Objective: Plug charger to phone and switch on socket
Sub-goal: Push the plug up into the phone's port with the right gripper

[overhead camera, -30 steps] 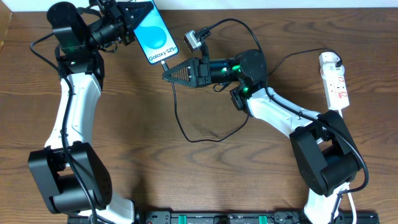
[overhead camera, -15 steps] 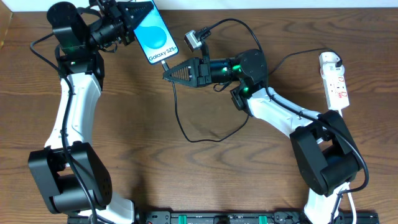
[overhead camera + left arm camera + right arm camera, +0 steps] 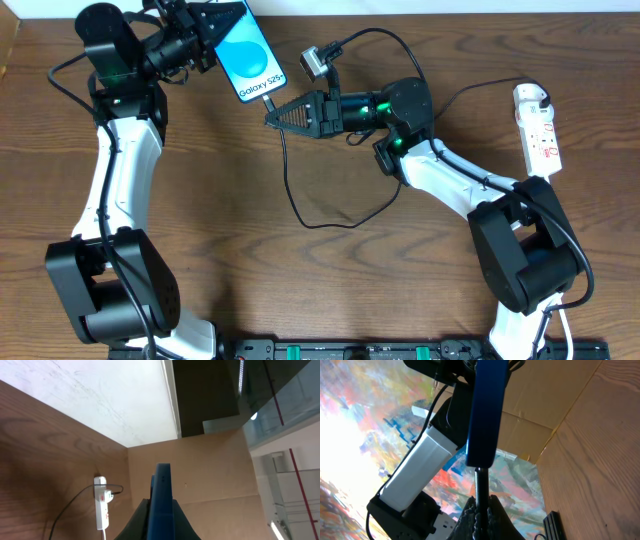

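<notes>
My left gripper (image 3: 222,32) is shut on the phone (image 3: 248,55) and holds it raised at the back left, blue screen up. In the left wrist view the phone (image 3: 162,485) stands edge-on between the fingers (image 3: 142,520). The charger (image 3: 288,180), a thin black cable, loops over the table. My right gripper (image 3: 272,117) is shut on the charger just below the phone. In the right wrist view the charger's tip (image 3: 480,480) meets the lower end of the phone (image 3: 487,410); how deep it sits I cannot tell. The socket (image 3: 540,130) lies at the far right.
The socket (image 3: 102,507) with a black lead at its top also shows in the left wrist view, its white cord running off below. A white wall borders the table's back edge. A black rail (image 3: 360,350) runs along the front edge.
My right gripper has shifted slightly to the right with the charger in it. The left arm and the phone have not moved.
</notes>
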### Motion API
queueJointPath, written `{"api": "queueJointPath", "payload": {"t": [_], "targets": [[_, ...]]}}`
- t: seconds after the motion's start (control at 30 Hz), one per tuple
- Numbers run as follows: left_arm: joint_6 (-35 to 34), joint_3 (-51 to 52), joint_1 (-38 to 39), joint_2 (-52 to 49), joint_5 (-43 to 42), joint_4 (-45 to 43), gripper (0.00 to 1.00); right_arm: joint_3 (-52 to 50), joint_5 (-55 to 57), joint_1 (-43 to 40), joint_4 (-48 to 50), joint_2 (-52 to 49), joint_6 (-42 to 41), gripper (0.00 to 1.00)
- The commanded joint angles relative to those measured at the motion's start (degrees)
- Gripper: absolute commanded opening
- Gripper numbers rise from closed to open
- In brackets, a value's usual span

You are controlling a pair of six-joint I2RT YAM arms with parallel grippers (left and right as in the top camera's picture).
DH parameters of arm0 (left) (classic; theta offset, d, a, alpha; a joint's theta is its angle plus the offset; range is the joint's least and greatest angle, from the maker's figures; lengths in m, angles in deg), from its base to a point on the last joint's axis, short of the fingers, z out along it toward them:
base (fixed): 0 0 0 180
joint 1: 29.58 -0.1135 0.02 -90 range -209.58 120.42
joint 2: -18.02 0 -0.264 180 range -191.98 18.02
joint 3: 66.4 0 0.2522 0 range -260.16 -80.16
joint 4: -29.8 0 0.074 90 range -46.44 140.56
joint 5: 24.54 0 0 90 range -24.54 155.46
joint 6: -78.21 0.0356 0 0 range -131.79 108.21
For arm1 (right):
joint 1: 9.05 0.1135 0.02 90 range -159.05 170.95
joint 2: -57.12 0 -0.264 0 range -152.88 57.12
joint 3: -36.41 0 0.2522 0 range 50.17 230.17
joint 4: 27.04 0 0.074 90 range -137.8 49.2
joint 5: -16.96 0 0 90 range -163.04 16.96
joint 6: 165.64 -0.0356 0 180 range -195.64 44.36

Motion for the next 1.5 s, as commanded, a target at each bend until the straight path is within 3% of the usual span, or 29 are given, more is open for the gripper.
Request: {"api": "queueJointPath", "payload": {"t": [0.0, 1.47], "targets": [[2.1, -1.2, 0.2, 0.6, -2.3, -0.5, 0.07, 0.5, 3.1, -0.9, 0.1, 0.0, -0.4, 0.01], [1.4, -1.2, 0.3, 0.6, -4.2, -0.5, 0.07, 0.5, 6.9, -0.3, 0.1, 0.0, -2.1, 0.01]]}}
